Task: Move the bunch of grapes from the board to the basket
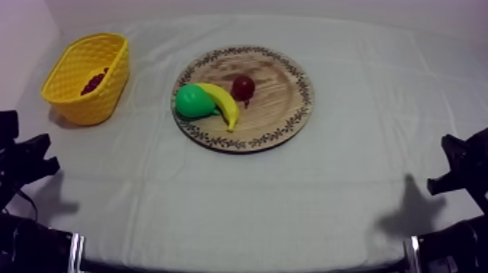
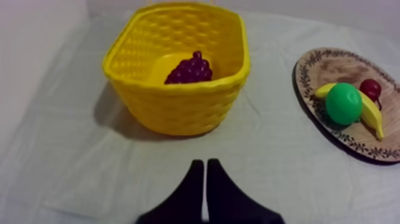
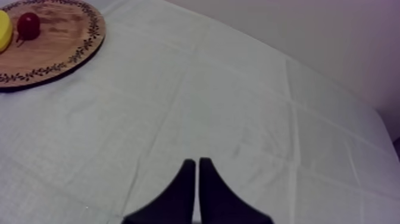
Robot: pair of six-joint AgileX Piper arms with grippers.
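The dark purple bunch of grapes (image 2: 189,69) lies inside the yellow basket (image 2: 178,98), which stands at the table's far left (image 1: 87,80); the grapes (image 1: 93,81) show through its mouth from above. The round wooden board (image 1: 272,109) sits mid-table, also seen from my left wrist (image 2: 321,68) and right wrist (image 3: 56,44). My left gripper (image 2: 205,170) is shut on nothing, a short way in front of the basket. My right gripper (image 3: 197,170) is shut on nothing over bare cloth, well away from the board. Both arms are at the table's sides (image 1: 25,163) (image 1: 461,170).
On the board lie a green pear (image 1: 194,101), a yellow banana (image 1: 225,104) and a small red fruit (image 1: 242,88). The same three show from the left wrist: pear (image 2: 343,103), banana (image 2: 372,113), red fruit (image 2: 370,89). Bare cloth (image 1: 290,196) spans the front and right.
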